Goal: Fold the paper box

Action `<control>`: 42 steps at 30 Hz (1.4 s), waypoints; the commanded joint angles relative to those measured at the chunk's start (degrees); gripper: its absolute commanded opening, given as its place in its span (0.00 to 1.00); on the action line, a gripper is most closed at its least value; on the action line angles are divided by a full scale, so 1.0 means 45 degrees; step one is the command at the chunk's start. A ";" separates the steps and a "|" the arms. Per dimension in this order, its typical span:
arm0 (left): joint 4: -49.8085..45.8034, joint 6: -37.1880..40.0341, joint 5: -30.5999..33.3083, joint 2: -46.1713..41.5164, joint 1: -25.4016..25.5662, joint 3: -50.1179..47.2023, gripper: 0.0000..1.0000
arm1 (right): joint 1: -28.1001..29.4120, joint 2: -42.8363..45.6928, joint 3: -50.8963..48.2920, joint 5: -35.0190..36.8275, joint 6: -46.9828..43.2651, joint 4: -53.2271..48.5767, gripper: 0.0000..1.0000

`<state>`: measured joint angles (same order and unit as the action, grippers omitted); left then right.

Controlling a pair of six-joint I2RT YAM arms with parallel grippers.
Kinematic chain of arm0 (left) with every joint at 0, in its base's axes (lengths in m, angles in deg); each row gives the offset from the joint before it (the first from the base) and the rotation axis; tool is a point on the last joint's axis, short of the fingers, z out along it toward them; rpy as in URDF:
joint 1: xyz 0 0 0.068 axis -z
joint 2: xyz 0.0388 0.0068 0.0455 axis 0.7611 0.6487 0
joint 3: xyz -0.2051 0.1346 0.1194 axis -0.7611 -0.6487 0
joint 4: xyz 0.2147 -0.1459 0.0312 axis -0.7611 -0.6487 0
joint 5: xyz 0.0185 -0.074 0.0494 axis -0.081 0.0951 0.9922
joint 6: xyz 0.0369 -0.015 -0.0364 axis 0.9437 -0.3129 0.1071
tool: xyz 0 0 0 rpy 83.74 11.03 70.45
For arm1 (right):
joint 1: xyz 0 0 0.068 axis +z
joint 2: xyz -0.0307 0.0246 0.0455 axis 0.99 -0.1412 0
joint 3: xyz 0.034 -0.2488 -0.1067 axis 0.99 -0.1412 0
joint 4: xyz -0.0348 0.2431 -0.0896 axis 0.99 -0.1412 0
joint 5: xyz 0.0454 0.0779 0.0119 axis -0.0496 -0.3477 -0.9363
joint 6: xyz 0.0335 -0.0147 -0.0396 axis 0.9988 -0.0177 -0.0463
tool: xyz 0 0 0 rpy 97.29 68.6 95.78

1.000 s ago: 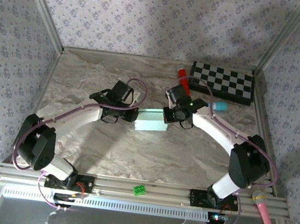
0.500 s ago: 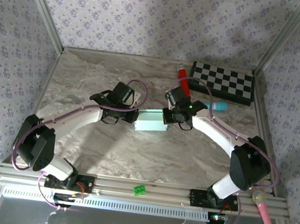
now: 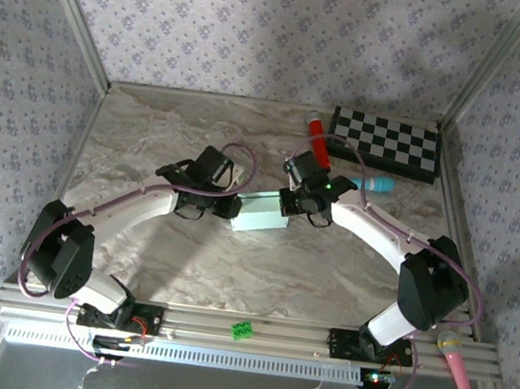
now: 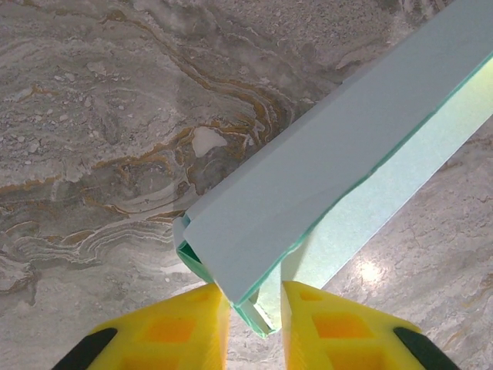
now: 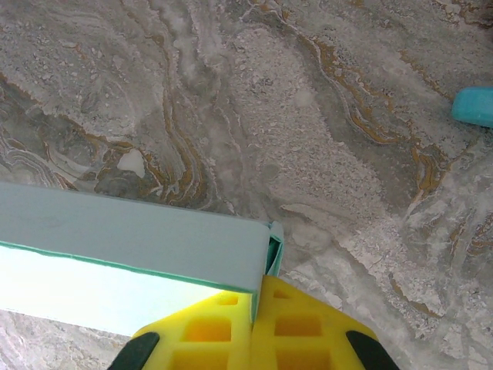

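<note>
Where the two arms meet near the middle of the marbled table (image 3: 152, 142), the paper box (image 3: 259, 214) sits lengthwise between them, a pale mint-green rectangular tube of thin card.

The left gripper (image 3: 230, 207) is at the box's left end. From the left wrist, that gripper (image 4: 256, 297) has its yellow fingers (image 4: 177, 331) straddling the near corner of the box (image 4: 323, 154) with a narrow gap between them. I cannot tell whether they are pinching the card or standing loose around it.

The right gripper (image 3: 288, 201) is at the opposite end. From the right wrist, this gripper (image 5: 254, 297) has its yellow fingers (image 5: 308, 331) pressed together, clamped on the end wall of the box (image 5: 131, 231). One long face of the box catches bright light there, and the box looks slightly tilted rather than flat on the marble.

Behind the right arm, a teal toy microphone (image 3: 374, 184) lies on the table, and its tip (image 5: 474, 106) shows at the edge of the right wrist view. A checkerboard (image 3: 385, 142) lies in the far right corner with a red-tipped stick (image 3: 317, 143) just beside its left end. A pink toy microphone (image 3: 457, 369) rests on the near metal rail (image 3: 224, 322) at the right.
</note>
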<state>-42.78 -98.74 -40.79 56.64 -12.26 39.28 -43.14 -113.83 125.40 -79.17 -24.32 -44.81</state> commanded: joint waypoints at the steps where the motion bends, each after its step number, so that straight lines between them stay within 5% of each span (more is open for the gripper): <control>1: 0.0066 -0.0201 -0.0669 -0.0457 0.0237 0.0038 0.27 | 0.0694 -0.0581 -0.0310 -0.1777 0.0263 -0.1221 0.04; 16: -0.0342 -0.0051 0.0188 -0.1274 0.0050 -0.0059 0.37 | 0.0590 0.0075 -0.0191 -0.1209 0.0382 -0.1203 0.19; 42: -0.0778 0.0123 0.1370 -0.1873 0.0050 -0.0533 0.45 | 0.0497 0.0024 0.0072 -0.1070 0.0296 -0.1132 0.24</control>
<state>-45.62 -98.96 -35.61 50.44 -12.30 36.92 -41.35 -113.50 125.42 -83.50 -23.01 -46.85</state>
